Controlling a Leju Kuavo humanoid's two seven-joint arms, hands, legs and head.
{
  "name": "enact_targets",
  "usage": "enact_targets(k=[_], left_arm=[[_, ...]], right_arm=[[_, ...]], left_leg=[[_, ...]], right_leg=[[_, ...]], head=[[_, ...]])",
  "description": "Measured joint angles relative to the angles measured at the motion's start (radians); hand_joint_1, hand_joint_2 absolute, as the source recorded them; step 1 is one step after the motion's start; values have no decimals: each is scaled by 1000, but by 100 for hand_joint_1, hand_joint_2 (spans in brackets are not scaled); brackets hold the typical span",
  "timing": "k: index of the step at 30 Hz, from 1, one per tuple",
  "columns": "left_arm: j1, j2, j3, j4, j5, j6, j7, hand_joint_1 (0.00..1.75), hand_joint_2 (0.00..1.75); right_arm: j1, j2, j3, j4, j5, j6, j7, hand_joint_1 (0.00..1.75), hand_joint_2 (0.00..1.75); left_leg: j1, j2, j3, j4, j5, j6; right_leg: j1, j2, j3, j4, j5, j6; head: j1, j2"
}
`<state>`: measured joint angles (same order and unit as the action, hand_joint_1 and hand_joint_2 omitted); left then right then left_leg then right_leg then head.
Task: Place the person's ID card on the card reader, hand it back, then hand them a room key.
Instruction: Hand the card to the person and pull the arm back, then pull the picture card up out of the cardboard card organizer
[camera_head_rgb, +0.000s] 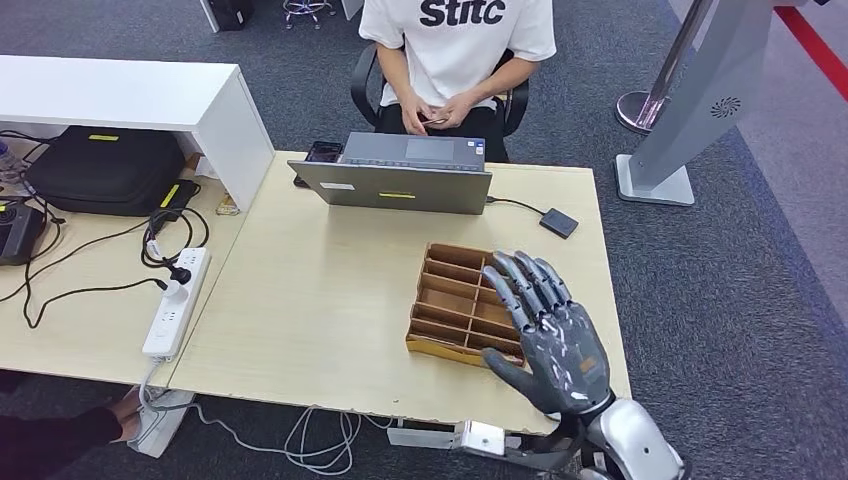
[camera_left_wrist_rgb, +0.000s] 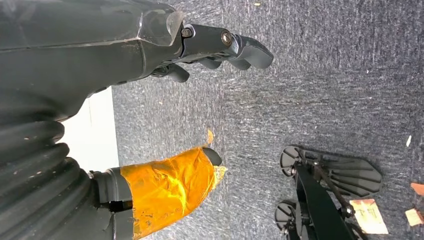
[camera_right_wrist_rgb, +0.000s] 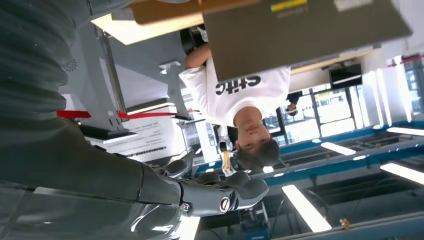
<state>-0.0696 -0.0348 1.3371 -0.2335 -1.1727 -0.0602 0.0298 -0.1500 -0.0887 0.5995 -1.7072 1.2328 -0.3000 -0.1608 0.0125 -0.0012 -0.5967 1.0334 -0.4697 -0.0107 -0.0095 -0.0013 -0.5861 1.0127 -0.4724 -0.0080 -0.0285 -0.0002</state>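
My right hand (camera_head_rgb: 548, 335) is raised over the front right corner of the table, fingers straight and apart, holding nothing. It hovers above the near end of a wooden compartment tray (camera_head_rgb: 450, 290); I cannot tell what the tray holds. A small black card reader (camera_head_rgb: 558, 222) lies on the table behind the tray, cabled to a grey laptop (camera_head_rgb: 400, 185). Behind the laptop sits a person (camera_head_rgb: 455, 40) in a white shirt, holding a small dark object (camera_head_rgb: 436, 119) in both hands. My left hand (camera_left_wrist_rgb: 165, 45) hangs over carpet, empty, its thumb (camera_left_wrist_rgb: 170, 187) wrapped in orange tape.
A white power strip (camera_head_rgb: 175, 300) with cables, a black bag (camera_head_rgb: 105, 165) and a white shelf (camera_head_rgb: 130, 95) take up the left side. A black phone (camera_head_rgb: 322, 152) lies by the laptop. A grey stand (camera_head_rgb: 690, 110) is on the floor at right. Bare tabletop (camera_head_rgb: 320, 290) lies left of the tray.
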Motion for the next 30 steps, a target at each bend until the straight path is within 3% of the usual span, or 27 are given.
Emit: enact_targets(k=[6,19,30], left_arm=[[-1,-2,8,0,0,0,-1,0,175],[-2,-4,10,0,-11,-1,-8,0,175],[-2,-6,10,0,-15,0,-8,0,175]], right_arm=[[40,-39,85,22,23,19,18,0,175],[4,-43,206,196,29,61,41,0,175],[-14,-8,215,314,185,59,200,0,175]], left_leg=[[0,0,0,0,0,0],[0,0,0,0,0,0],[0,0,0,0,0,0]], right_leg=[[0,0,0,0,0,0],[0,0,0,0,0,0],[0,0,1,0,0,0]], head=[[0,0],[0,0],[0,0]])
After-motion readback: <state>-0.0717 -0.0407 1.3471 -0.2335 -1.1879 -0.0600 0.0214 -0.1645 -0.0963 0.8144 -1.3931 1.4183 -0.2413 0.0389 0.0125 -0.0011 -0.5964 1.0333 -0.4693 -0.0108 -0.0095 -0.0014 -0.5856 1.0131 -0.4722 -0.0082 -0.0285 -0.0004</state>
